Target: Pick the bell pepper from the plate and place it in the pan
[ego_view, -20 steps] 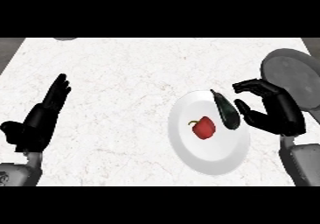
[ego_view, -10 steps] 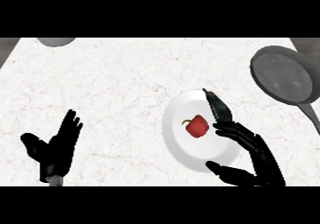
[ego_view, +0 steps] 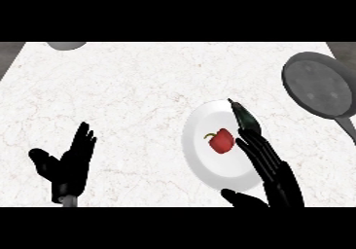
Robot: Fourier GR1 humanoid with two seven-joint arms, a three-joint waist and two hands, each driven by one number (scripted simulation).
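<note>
Over on the round white plate [ego_view: 202,163], the small red bell pepper [ego_view: 222,141] with its green stem sits near the middle, pretty much where it was half a second ago. What's changed is the black right hand [ego_view: 271,168]: it reaches a bit further up over the plate's right rim now, fingers [ego_view: 254,150] straight and spread, holding nothing. The pepper lies just left of the fingertips, close but apart as far as I can see. A dark green elongated vegetable [ego_view: 245,118] lies on the plate's upper right edge, right above those fingers. The round grey metal pan [ego_view: 319,85] sits well apart at the upper right of the white marble counter [ego_view: 138,87]. The black left hand [ego_view: 66,165] rests open at the lower left, fingers up. No writing or labels anywhere.
</note>
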